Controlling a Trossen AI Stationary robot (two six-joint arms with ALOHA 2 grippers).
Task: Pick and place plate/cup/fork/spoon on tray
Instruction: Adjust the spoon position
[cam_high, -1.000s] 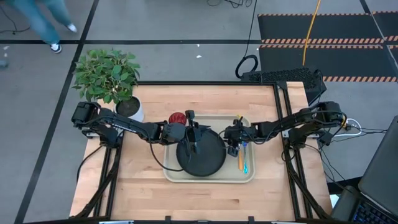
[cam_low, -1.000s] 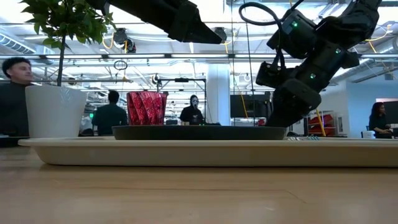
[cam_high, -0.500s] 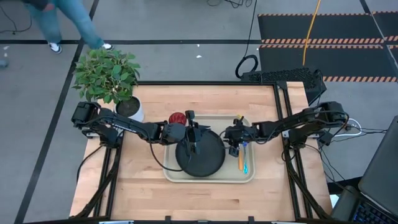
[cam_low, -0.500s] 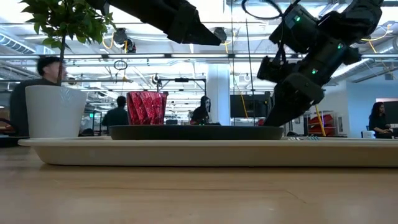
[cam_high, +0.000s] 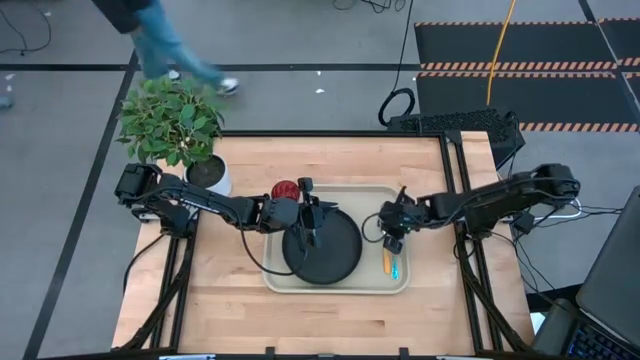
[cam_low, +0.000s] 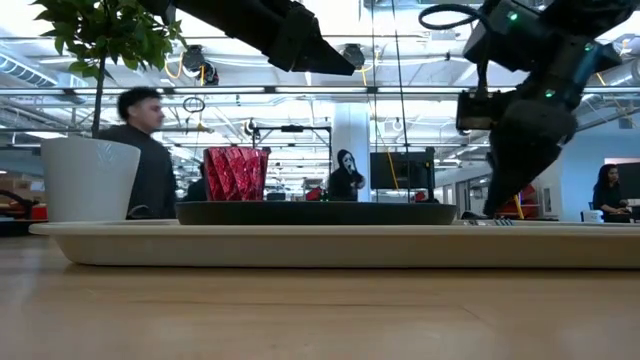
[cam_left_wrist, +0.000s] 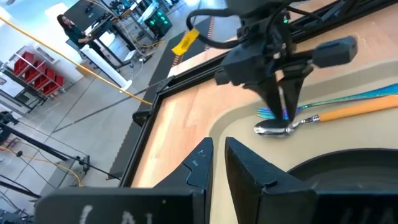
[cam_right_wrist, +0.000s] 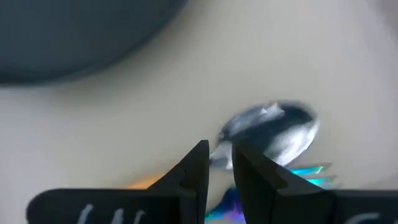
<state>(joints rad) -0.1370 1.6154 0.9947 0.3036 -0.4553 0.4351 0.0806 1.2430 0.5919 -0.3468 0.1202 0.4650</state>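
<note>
The beige tray (cam_high: 272, 280) lies mid-table. The black plate (cam_high: 335, 262) lies flat on it. The dark red cup (cam_high: 285, 190) stands on the tray's far left corner. The orange-handled spoon (cam_high: 387, 262) and the teal fork (cam_high: 394, 270) lie side by side on the tray's right part. My left gripper (cam_high: 312, 222) hangs shut and empty above the plate. My right gripper (cam_high: 393, 228) is shut, pointing down just above the spoon's bowl (cam_left_wrist: 273, 129), and I see no touch.
A white pot with a green plant (cam_high: 210, 178) stands at the table's far left corner. Bare wood lies left, right and near of the tray. A person (cam_high: 170, 45) walks on the floor beyond the far edge.
My right gripper has drawn back toward the table's right edge, from beside the plate's right rim to over the spoon's bowl end, and now stands more upright. The spoon and fork have stayed on the tray. A person has walked past behind the table.
</note>
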